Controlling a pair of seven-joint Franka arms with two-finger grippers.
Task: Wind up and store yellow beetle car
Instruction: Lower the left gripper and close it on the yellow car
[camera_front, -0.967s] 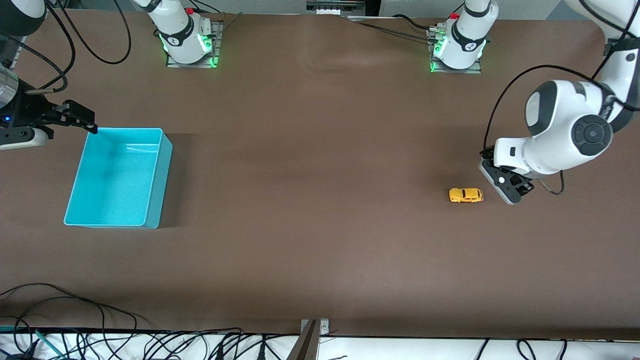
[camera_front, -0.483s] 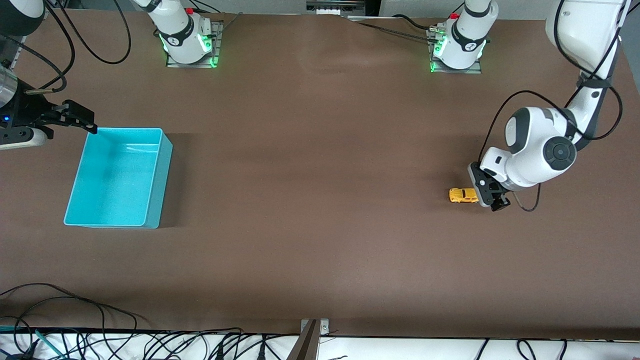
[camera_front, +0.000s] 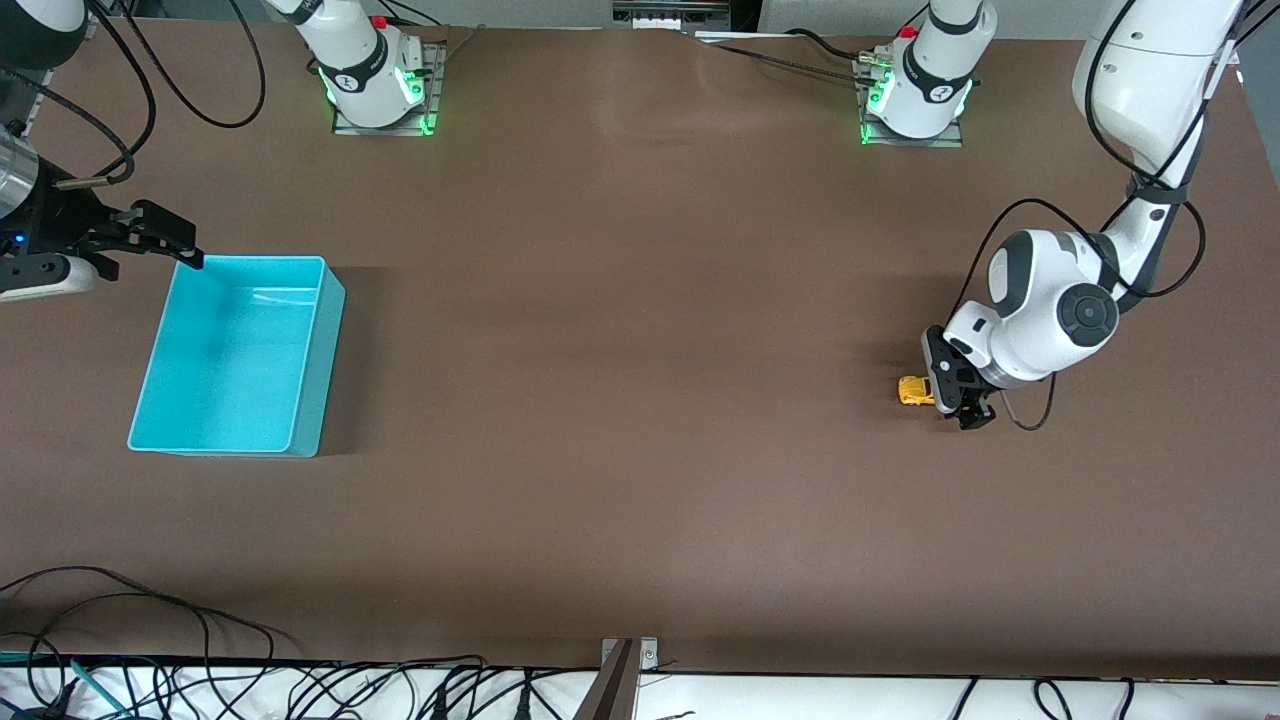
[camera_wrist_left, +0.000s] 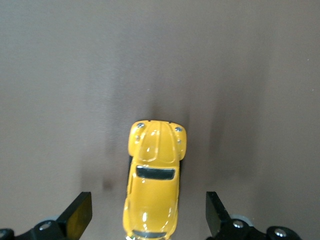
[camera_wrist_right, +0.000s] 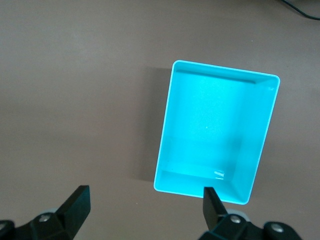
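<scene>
The yellow beetle car (camera_front: 913, 390) stands on the brown table toward the left arm's end. My left gripper (camera_front: 950, 392) is open and low over the car's rear. In the left wrist view the car (camera_wrist_left: 154, 177) lies between the two fingers with a gap on each side, untouched. The turquoise bin (camera_front: 235, 355) stands empty toward the right arm's end. My right gripper (camera_front: 165, 238) is open and empty, up over the table beside the bin's corner farthest from the front camera. The right wrist view shows the bin (camera_wrist_right: 215, 132) below it.
Both arm bases (camera_front: 375, 75) stand along the table edge farthest from the front camera. Cables (camera_front: 150, 620) lie along the edge nearest the front camera. A wide stretch of bare brown table lies between car and bin.
My left gripper has come down and moved toward the car, now straddling its rear and hiding part of it in the front view. The car and bin have not moved. The right gripper shifted slightly.
</scene>
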